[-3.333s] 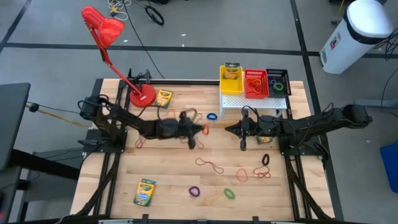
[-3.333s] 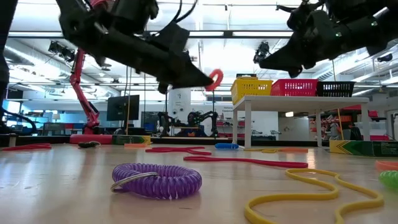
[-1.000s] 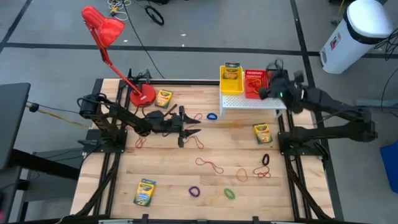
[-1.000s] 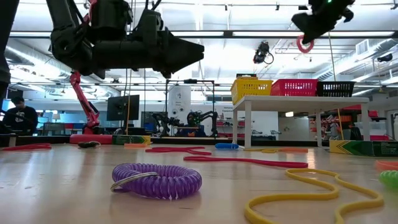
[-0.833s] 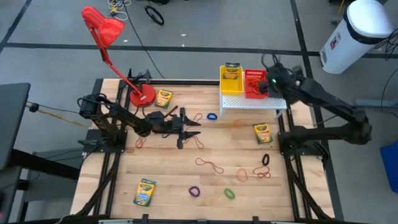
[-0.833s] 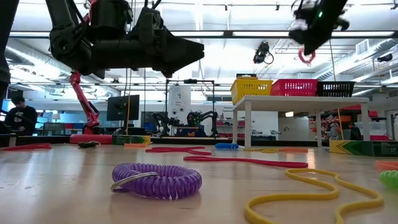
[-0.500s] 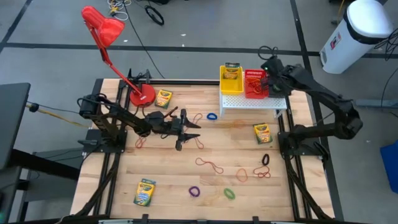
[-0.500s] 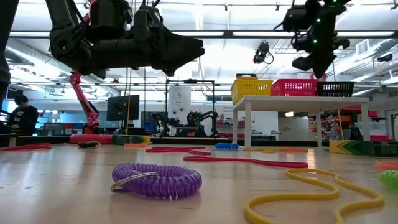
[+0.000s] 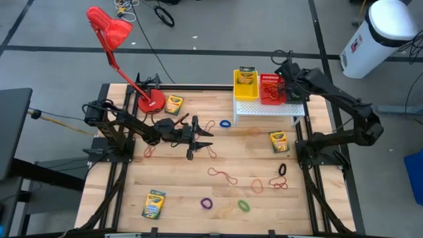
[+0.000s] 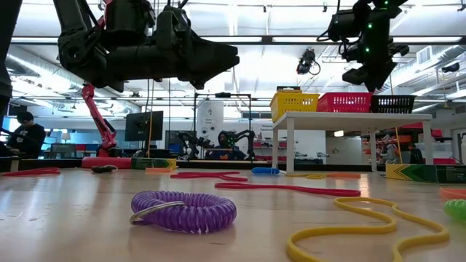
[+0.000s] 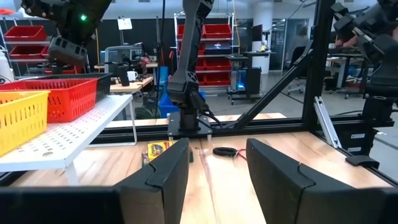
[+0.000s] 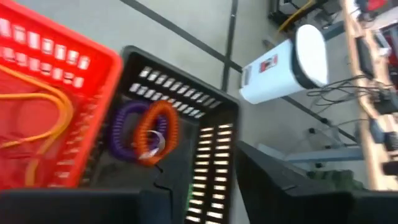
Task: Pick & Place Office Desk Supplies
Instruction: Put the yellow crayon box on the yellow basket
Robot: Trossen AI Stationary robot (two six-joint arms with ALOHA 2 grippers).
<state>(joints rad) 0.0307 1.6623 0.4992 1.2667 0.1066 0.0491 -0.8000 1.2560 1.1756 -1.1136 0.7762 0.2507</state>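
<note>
- Change since a second ago: the right gripper (image 9: 285, 73) has moved from beside the shelf to above the baskets at the table's 1 o'clock corner; the red coil that hung from it then is gone from its fingers, and an orange-red coil (image 12: 157, 130) now lies in the black basket (image 12: 211, 149) next to a purple coil (image 12: 124, 132)
- Right gripper: fingers parted, released, holding nothing
- Left gripper (image 9: 210, 134): unchanged, hovering near table centre toward 10 o'clock; fingers (image 11: 165, 177) spread apart, nothing between them
- Baskets, three, side by side on the white shelf (image 9: 268, 109): yellow basket (image 9: 245, 86), red basket (image 9: 270, 90), black basket
- Crayon boxes, four seen: one in the yellow basket, one (image 9: 174, 104) by the lamp base at 11 o'clock, one (image 9: 279, 141) at 3 o'clock, one (image 9: 153, 204) at 7 o'clock
- Loose bands on the table, mixed colours: blue one (image 9: 225, 123) near the shelf, purple coil (image 9: 207, 203) and green coil (image 9: 244, 205) at 6 o'clock, black loops (image 9: 282, 169) at 4 o'clock; full count cannot be told
- Red desk lamp (image 9: 112, 34), one, at 11 o'clock
</note>
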